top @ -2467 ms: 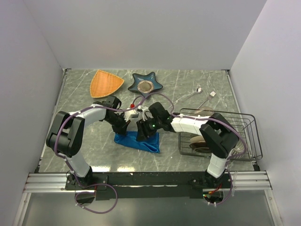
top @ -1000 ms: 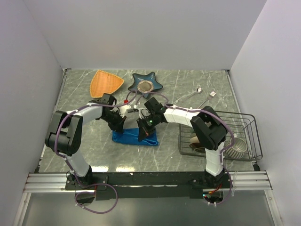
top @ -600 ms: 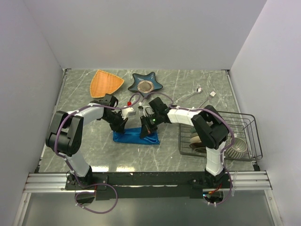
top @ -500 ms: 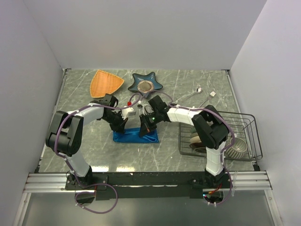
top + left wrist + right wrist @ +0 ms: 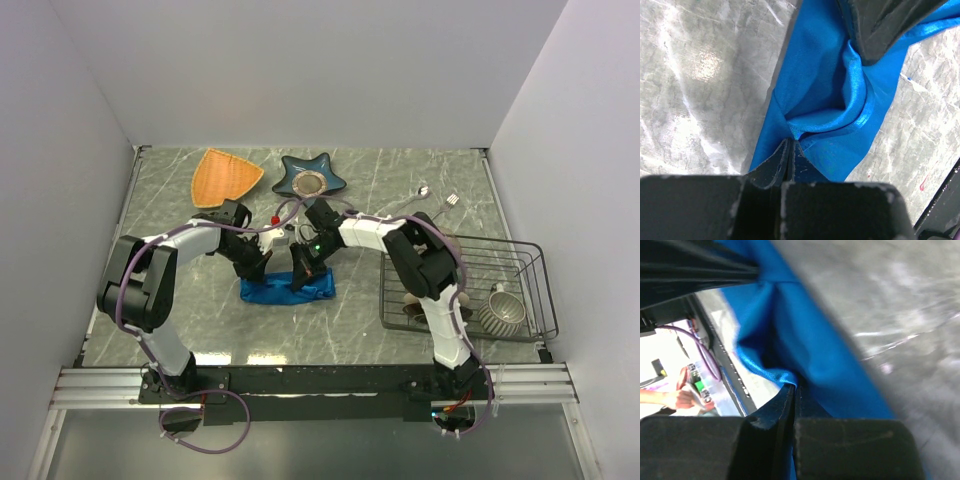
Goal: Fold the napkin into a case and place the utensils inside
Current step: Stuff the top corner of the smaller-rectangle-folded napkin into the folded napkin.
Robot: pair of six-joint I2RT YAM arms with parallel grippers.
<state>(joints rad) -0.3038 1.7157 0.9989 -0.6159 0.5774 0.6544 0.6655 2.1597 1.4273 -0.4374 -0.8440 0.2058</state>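
Top external view: the napkin (image 5: 287, 291) lay as a narrow blue band on the table (image 5: 180, 240), near the middle, with both arms reaching down to its far side.
Left gripper: the left gripper (image 5: 790, 146) had its jaws pressed together on a pinch of the cloth's edge, clear in the left wrist view.
Right gripper: the right gripper (image 5: 793, 389) was likewise clamped on a fold of the blue cloth, a little way along the same band.
Utensils: the spoon (image 5: 417, 192) and fork (image 5: 446, 205) lay at the far right, well apart from the napkin, beyond the wire rack (image 5: 520, 262).
Step in hand: judged a fold of the band; the case looked unfinished, with nothing in it.
Doing it well: both pinches should travel level and at one pace, so the carried edge lands straight. The cloth bunched between the two grips, so easing them slightly apart would take up slack before laying it down.
Risk: the shiny cloth could slip from one pinch and skew the fold.
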